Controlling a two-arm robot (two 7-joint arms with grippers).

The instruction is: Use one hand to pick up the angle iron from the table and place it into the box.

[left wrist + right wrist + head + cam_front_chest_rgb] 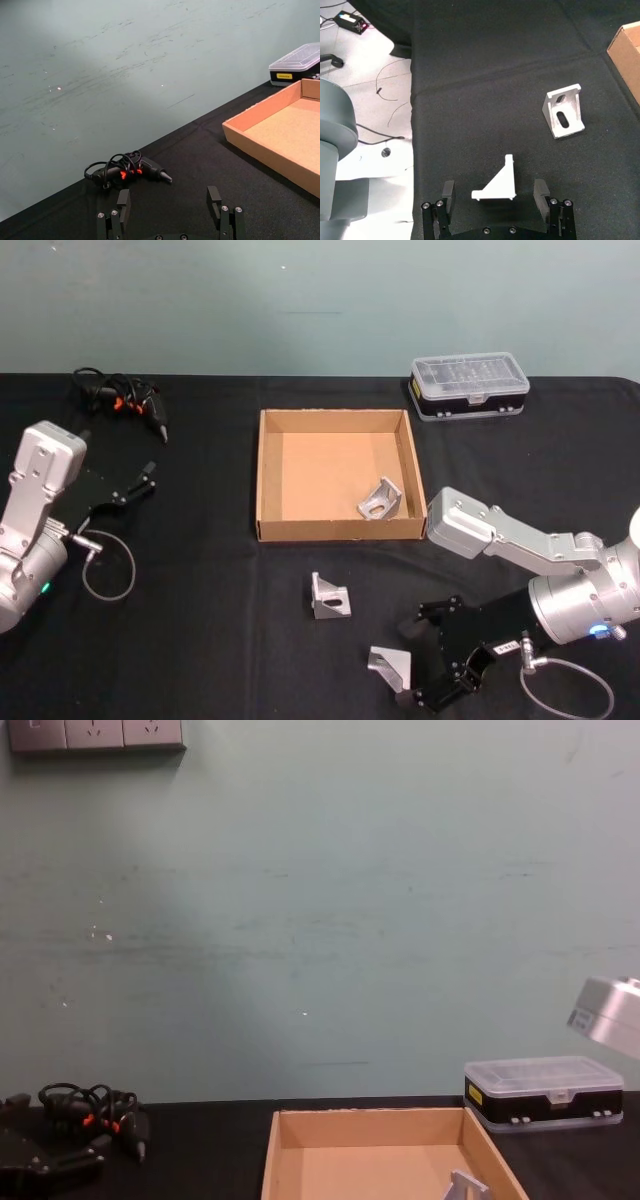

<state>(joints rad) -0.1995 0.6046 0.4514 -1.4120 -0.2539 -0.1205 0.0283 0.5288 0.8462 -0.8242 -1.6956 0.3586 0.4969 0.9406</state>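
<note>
The right pincer (495, 194), spread wide, straddles an angle iron (497, 184) near the counter's (200, 640) front edge, its fingers (541, 190) clear of the metal. Another angle iron separates it from the box (258, 480). The left pincer (170, 202) sits parked at the left, also spread.

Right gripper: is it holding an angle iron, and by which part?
Nothing held. The right gripper is open, not touching the nearest angle iron.

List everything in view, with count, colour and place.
box: one, tan, mid-table.
angle irons: three, silver; that one on the table before the box, one nearer the robot, one inside the box by its near right corner.
case: one, clear lid on black base, far right.
corded tool: one, black and orange, far left.
table: one, black.
left hand: black, open, at table's left.
right hand: black, open, fingers either side of the nearest angle iron.
</note>
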